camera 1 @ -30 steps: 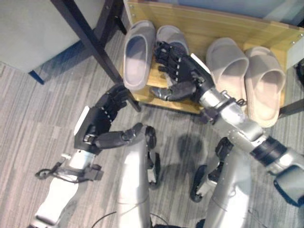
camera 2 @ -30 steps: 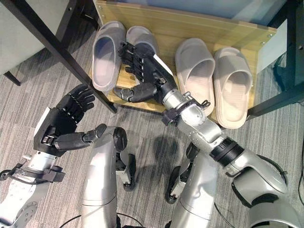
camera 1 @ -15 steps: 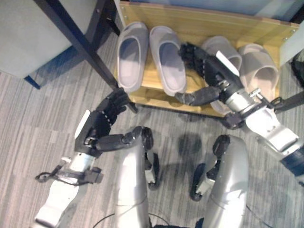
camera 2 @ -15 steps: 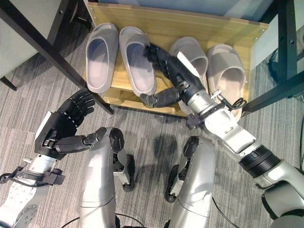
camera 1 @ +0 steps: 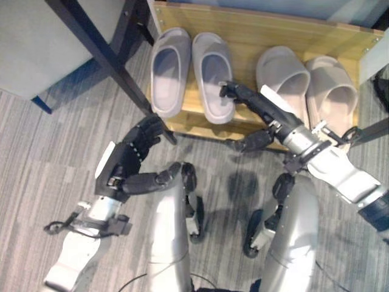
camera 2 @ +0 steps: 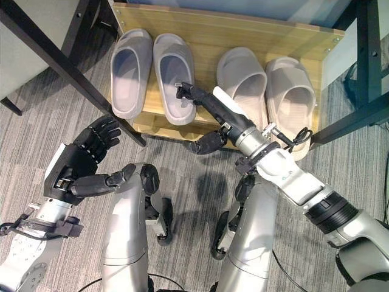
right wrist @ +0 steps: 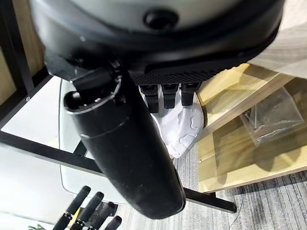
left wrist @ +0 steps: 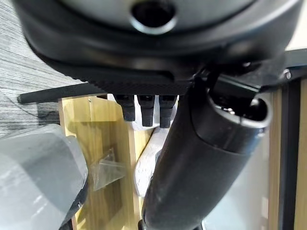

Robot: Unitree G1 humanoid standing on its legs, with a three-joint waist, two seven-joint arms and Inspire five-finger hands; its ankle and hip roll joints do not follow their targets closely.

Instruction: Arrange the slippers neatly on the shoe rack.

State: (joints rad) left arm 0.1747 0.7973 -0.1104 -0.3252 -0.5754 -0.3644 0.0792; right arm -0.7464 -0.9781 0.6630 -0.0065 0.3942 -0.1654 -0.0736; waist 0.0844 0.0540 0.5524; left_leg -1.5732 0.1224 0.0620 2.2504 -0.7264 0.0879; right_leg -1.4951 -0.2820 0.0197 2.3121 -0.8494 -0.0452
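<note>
My right hand (camera 2: pixel 206 103) has swung back from the beige pair (camera 2: pixel 267 91), fingers straight, tips touching the nearer grey slipper (camera 2: pixel 173 76). Both pairs sit on the rack (camera 2: pixel 237 33); my left hand (camera 2: pixel 82 161) hangs relaxed, empty. Nearly done, I judge.

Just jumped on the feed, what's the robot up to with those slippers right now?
Four pale grey foam slippers stand in two pairs on the light wooden shoe rack. The right hand reaches over the rack's front edge, its straight fingers touching the right slipper of the left pair, seemingly nudging it into line. The right-hand pair lies side by side, untouched. The left hand hangs open over the grey carpet in front of the rack, holding nothing.
</note>
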